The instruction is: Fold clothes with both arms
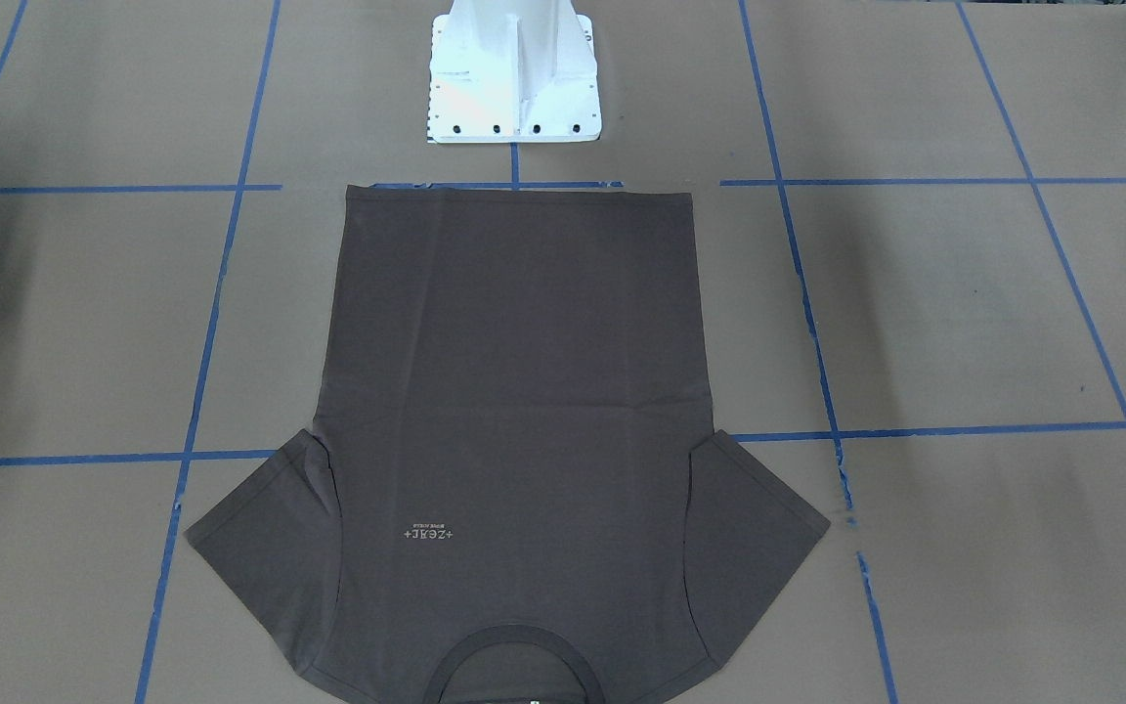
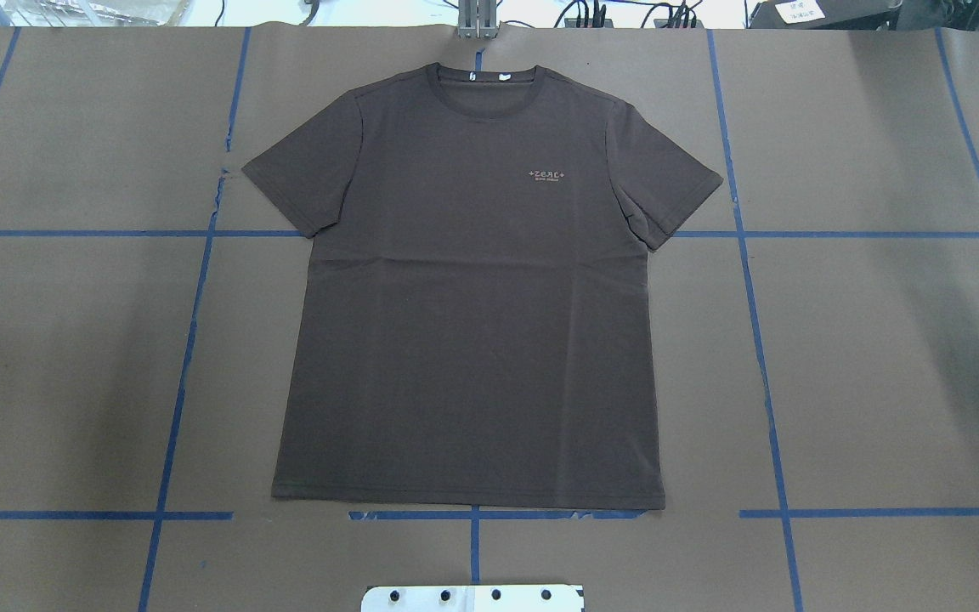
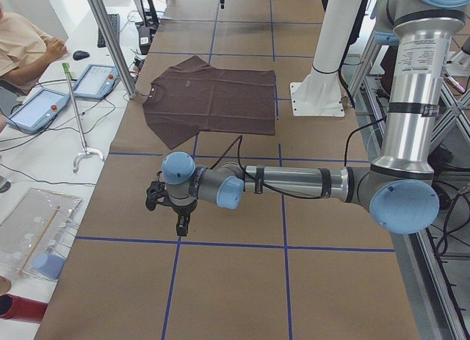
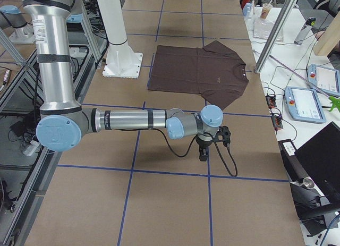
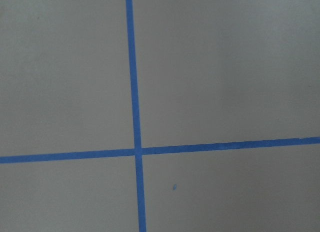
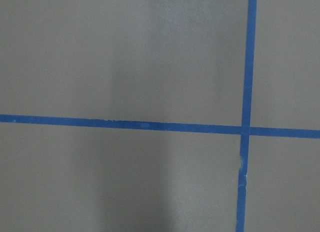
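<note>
The T-shirt (image 2: 472, 297) lay flat and face up in the middle of the bench (image 2: 880, 357), both sleeves spread. Its hem was toward my white pedestal (image 1: 512, 73) and its collar (image 2: 485, 95) at the far edge. The small pale logo (image 2: 549, 174) showed on the chest, and white neck tags (image 2: 502, 76) sat inside the collar. Blue tape lines (image 2: 760, 340) crossed the brown surface and ran under the cloth.

My left hand (image 3: 178, 224) hung over bare bench, well apart from the shirt, with my left arm (image 3: 294, 182) stretched low and level. My right hand (image 4: 204, 150) hung likewise at the opposite end, on my right arm (image 4: 127, 120). Both pointed down and touched nothing, as far as I could make out. From the side views alone I could not tell whether either was released or clenched. Each wrist camera saw only a tape crossing.
</note>
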### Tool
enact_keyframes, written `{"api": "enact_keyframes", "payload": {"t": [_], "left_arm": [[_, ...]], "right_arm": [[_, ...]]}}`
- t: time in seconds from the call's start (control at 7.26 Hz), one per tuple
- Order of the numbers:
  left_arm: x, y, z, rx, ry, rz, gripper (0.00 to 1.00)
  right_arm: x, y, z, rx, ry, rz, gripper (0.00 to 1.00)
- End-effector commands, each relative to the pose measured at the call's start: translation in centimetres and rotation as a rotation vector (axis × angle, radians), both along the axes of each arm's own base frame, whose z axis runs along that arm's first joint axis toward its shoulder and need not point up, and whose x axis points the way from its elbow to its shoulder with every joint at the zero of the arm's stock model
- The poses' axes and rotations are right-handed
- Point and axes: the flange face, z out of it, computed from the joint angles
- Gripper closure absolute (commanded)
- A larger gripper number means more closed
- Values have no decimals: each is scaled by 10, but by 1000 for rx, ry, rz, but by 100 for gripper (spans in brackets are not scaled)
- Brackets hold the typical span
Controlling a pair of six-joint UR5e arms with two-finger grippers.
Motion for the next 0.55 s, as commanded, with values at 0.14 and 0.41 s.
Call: {"api": "enact_keyframes", "payload": {"t": [0.14, 0.41], "left_arm": [[-3, -1, -58, 56, 22, -5, 0], [3, -3, -74, 85, 26, 0, 0]], "right_arm": [[-1, 0, -3, 14, -19, -6, 0], [-29, 1, -16, 138, -48, -52, 0]]}}
